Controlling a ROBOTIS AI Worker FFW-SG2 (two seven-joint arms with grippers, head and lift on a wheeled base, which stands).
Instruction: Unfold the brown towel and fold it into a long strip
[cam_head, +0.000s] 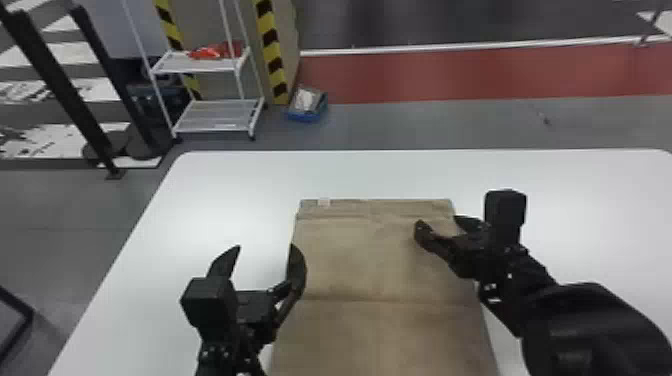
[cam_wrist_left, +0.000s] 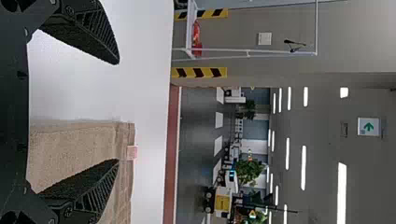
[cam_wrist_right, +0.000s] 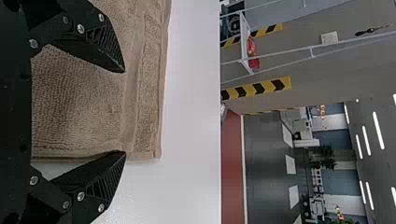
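Observation:
The brown towel (cam_head: 370, 260) lies flat on the white table, with a crease across its middle and a small pale tag at its far left corner. My left gripper (cam_head: 265, 255) stands open at the towel's left edge, one finger over the cloth. My right gripper (cam_head: 440, 225) is open at the far right part, its fingers on either side of the right edge. In the left wrist view, the open left gripper (cam_wrist_left: 116, 112) has the towel (cam_wrist_left: 74, 149) by one finger. The right wrist view has the open right gripper (cam_wrist_right: 125, 112) around the edge of the towel (cam_wrist_right: 79, 102).
The white table (cam_head: 225, 200) extends to both sides of the towel and beyond its far end. Past the table stand a white wire shelf (cam_head: 215, 120) with red items and a blue bin (cam_head: 306, 105) on the floor.

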